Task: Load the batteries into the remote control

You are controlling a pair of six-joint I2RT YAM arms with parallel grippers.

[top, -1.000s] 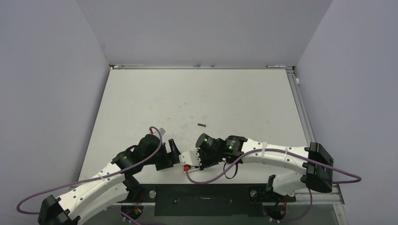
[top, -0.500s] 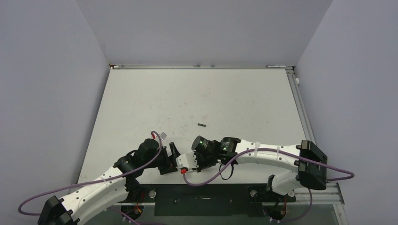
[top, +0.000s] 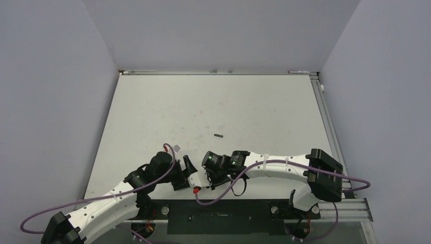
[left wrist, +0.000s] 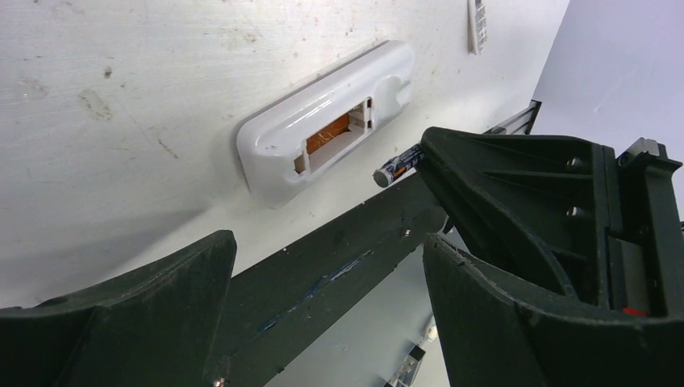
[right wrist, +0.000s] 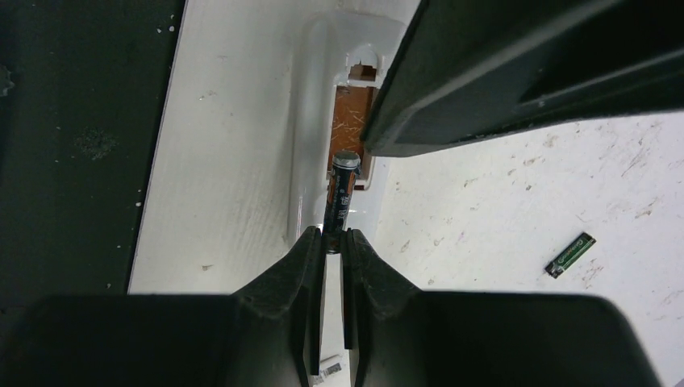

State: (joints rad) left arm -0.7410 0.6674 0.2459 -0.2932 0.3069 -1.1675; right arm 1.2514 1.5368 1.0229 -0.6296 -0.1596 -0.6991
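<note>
The white remote control (left wrist: 323,121) lies back up near the table's front edge, its brownish recess (left wrist: 327,135) open. My right gripper (right wrist: 332,235) is shut on one end of a dark battery (right wrist: 342,192), whose free end hangs just over the recess (right wrist: 352,129). That battery also shows in the left wrist view (left wrist: 398,165), beside the remote. My left gripper (left wrist: 327,242) is open and empty, its jaws wide apart, close in front of the remote. The second battery (top: 219,135) lies loose on the table farther back; it also shows in the right wrist view (right wrist: 570,255). In the top view the arms hide the remote.
The black front rail (left wrist: 323,266) runs just below the remote. One finger (right wrist: 524,64) of my left gripper hangs close over the recess's far end. The two grippers (top: 184,170) (top: 199,176) crowd together at the table's front edge.
My right arm has lowered the held battery over the remote. My left gripper has shifted slightly nearer the front edge.
</note>
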